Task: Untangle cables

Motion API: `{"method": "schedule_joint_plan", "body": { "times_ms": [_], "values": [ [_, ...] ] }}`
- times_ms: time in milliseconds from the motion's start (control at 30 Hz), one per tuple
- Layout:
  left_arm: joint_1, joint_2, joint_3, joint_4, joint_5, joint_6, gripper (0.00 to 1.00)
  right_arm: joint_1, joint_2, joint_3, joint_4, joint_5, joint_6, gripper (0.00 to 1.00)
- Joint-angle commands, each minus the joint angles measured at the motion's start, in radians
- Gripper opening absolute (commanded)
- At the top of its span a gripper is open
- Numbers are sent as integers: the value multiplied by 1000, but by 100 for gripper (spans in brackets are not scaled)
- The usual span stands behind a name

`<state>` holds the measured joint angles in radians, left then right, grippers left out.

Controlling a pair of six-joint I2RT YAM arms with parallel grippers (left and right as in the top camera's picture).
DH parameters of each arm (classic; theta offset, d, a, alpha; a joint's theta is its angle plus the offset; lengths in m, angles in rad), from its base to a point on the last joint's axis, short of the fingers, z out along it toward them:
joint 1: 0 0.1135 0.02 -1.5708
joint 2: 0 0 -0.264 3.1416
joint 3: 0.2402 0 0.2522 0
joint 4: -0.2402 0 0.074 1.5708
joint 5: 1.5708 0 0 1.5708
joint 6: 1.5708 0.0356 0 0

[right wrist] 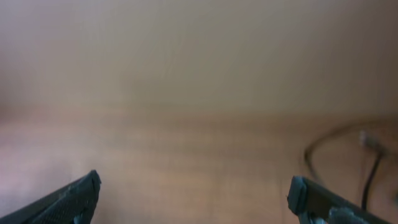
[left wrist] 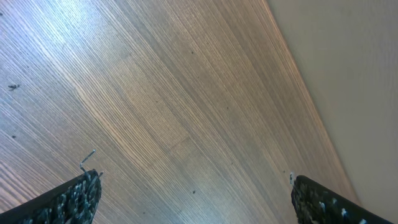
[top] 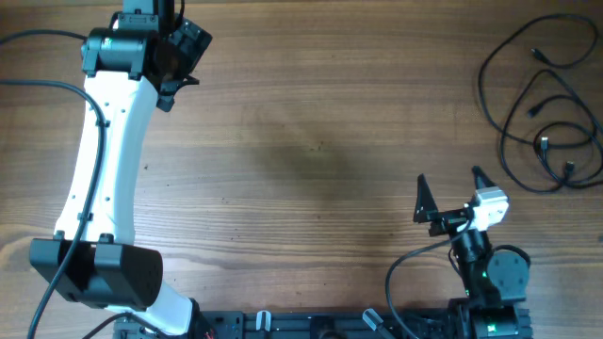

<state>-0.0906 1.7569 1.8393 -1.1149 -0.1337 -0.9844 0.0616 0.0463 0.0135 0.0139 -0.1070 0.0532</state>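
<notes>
Right gripper (top: 449,175) wide; cables (top: 544,143) (fore-aft) ahead

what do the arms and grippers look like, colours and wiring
The left arm has a long white link between black joint housings, with a black cable running along it. The right arm is mostly black, with a white block at its wrist and a looping black cable. The left gripper and right gripper both have black, pointed fingers.
</notes>
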Motion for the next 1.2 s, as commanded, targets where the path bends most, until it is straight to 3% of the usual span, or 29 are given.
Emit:
{"method": "schedule_joint_plan", "body": {
  "times_ms": [0, 567, 633, 667, 767, 867, 933, 1067, 1167],
  "values": [
    [-1, 7, -6, -1, -6, 12, 100, -4, -30, -8, -11, 14, 26, 100],
    [-1, 5, -6, -56, -14, 13, 100, -5, -30, -8, -9, 14, 26, 100],
    [-14, -24, -6, -103, -148, 13, 100, -5, -30, -8, -9, 14, 26, 100],
    [-19, -48, -7, -101, -159, 47, 100, -5, -30, -8, -9, 14, 26, 100],
    [-32, -124, -8, -26, -85, 332, 100, -5, -30, -8, -9, 14, 26, 100],
    [-31, -246, -90, 156, 151, 676, 100, -5, -30, -8, -9, 14, 26, 100],
    [-31, -340, -194, 260, 241, 788, 100, -5, -30, -8, -9, 14, 26, 100],
    [-29, -560, -488, 459, 265, 806, 100, -5, -30, -8, -9, 14, 26, 100],
    [-22, -815, -839, 731, 268, 806, 100, -5, -30, -8, -9, 14, 26, 100]
  ]
}}
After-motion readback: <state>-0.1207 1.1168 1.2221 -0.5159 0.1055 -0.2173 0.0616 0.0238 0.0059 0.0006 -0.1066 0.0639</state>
